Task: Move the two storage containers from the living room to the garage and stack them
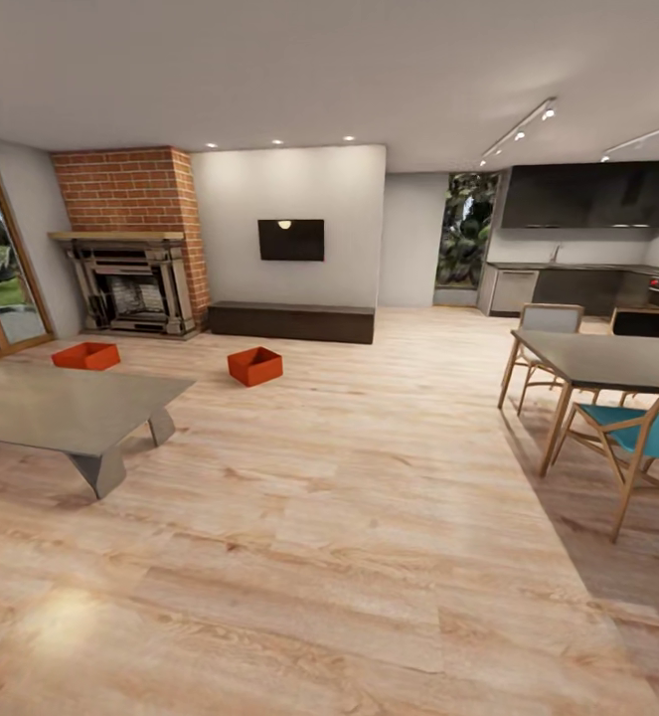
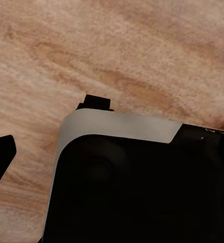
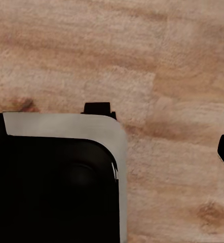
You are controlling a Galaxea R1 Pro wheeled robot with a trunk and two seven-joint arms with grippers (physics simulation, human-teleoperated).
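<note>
Both storage containers sit on the wood floor before the fireplace (one nearer it); both my hands are open and empty. Driving in, you risk clipping the coffee table.

Two orange-red storage containers sit on the living room's light wood-plank floor, both open-topped and upright. One container lies before the brick fireplace, just past the far edge of the low grey table. The other container sits further right, turned at an angle, well apart.
</note>
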